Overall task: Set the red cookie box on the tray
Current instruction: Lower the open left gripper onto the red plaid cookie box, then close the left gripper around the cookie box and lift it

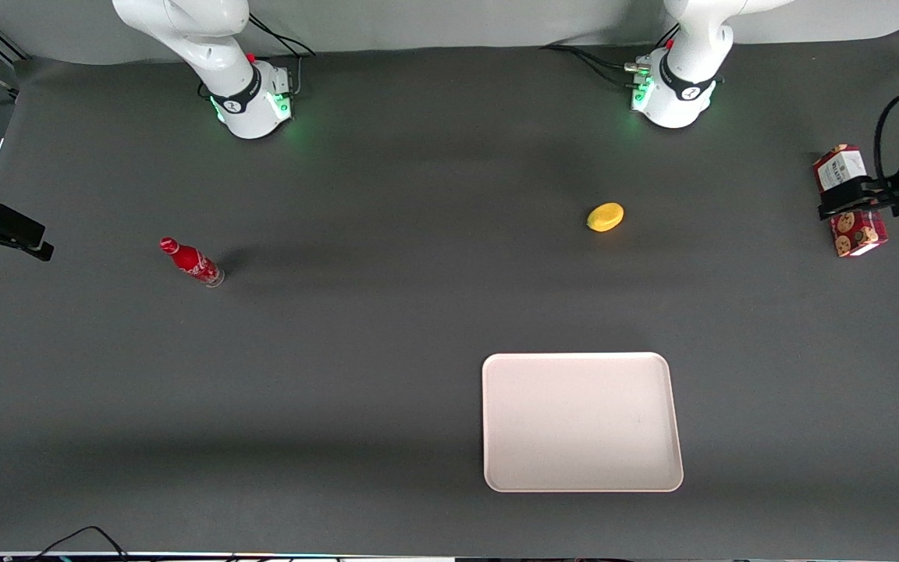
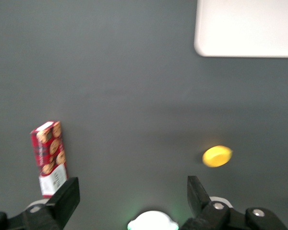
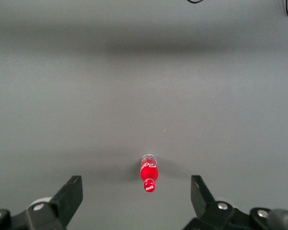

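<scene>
The red cookie box [image 1: 858,232] lies flat near the working arm's end of the table, its white label end pointing away from the front camera. My left gripper [image 1: 847,201] hangs above it, and its black fingers cross the box in the front view. In the left wrist view the gripper [image 2: 133,189] is open with only bare table between the fingers, and the box [image 2: 50,155] lies just outside one fingertip [image 2: 69,194]. The pale tray [image 1: 582,421] sits empty, nearer the front camera than the box; one of its corners [image 2: 249,28] shows in the wrist view.
A small yellow lemon-like object [image 1: 605,217] lies between the box and the table's middle, also visible from the wrist [image 2: 217,156]. A red soda bottle [image 1: 192,262] stands upright toward the parked arm's end. The table is a dark grey mat.
</scene>
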